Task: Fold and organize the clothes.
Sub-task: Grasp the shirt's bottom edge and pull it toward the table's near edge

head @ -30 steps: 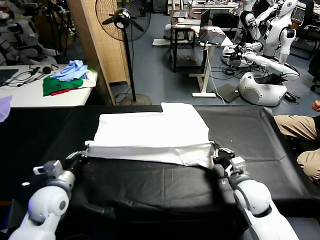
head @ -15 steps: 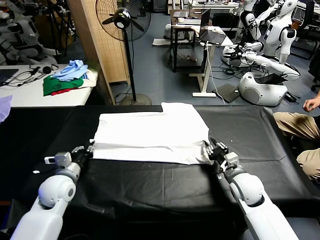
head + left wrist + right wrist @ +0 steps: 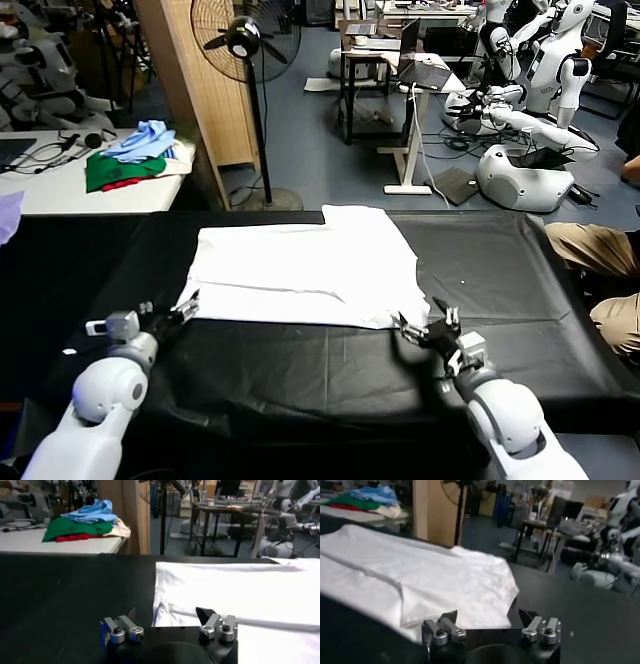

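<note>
The clothes, one white T-shirt (image 3: 305, 265), lie flat in the middle of the black table (image 3: 300, 375) with the plain side up and a folded layer along the near edge. My left gripper (image 3: 178, 308) stands open just off the shirt's near left corner, nothing between its fingers. My right gripper (image 3: 425, 325) is open too, just short of the near right corner. In the left wrist view the left gripper (image 3: 167, 619) frames the shirt's (image 3: 240, 587) edge. In the right wrist view the right gripper (image 3: 487, 617) has the shirt's (image 3: 420, 575) corner between its open jaws, untouched.
A pile of blue, green and red garments (image 3: 135, 155) lies on a white table at the back left. A wooden pillar (image 3: 195, 90) and a standing fan (image 3: 245, 40) stand behind the table. A person's legs (image 3: 595, 255) show at the right edge.
Both grippers have opened and let go of the shirt's near edge, then drawn back toward me. The folded layer now lies flat on the shirt.
</note>
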Robot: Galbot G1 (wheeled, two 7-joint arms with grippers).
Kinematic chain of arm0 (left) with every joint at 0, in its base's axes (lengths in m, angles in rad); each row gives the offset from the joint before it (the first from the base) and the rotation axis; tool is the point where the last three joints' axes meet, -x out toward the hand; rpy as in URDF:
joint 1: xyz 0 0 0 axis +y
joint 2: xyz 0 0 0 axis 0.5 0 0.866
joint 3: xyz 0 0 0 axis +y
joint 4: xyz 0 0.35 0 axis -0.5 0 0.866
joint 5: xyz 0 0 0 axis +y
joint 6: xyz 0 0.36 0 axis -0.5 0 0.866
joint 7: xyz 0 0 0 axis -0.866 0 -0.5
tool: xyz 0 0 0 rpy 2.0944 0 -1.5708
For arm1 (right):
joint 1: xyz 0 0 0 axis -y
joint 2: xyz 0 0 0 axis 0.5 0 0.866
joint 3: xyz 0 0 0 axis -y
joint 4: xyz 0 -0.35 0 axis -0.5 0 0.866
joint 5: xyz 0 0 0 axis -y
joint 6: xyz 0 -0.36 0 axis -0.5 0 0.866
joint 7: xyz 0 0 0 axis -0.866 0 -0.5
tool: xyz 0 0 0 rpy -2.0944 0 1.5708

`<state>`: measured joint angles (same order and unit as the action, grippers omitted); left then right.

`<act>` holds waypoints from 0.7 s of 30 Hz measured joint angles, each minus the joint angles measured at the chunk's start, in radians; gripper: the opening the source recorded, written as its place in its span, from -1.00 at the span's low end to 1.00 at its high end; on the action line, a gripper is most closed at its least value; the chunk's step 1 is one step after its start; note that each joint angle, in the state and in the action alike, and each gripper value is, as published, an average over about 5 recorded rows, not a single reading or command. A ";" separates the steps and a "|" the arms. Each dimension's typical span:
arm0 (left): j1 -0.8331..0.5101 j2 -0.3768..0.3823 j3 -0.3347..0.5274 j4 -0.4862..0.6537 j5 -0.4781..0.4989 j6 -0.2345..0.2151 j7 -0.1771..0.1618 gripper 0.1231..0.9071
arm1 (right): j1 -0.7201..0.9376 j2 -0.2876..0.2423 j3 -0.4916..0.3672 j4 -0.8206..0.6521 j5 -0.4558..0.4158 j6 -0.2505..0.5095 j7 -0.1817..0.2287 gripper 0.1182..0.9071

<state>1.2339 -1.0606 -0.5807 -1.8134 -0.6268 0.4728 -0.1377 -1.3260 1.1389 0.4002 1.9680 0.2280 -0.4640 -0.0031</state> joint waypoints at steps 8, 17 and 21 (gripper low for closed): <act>0.042 0.011 -0.034 0.000 -0.072 0.039 0.016 0.62 | -0.011 0.023 -0.001 -0.006 0.001 -0.017 0.020 0.26; 0.054 0.005 -0.036 0.011 -0.050 0.040 0.020 -0.53 | -0.008 0.027 -0.002 0.002 0.038 -0.056 0.052 -0.80; 0.065 0.001 -0.037 0.006 -0.043 0.034 0.023 -0.94 | -0.007 0.012 0.006 0.025 0.096 -0.110 0.081 -0.99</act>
<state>1.2988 -1.0595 -0.6173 -1.8077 -0.6698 0.5068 -0.1150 -1.3327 1.1513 0.4065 1.9932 0.3241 -0.5739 0.0777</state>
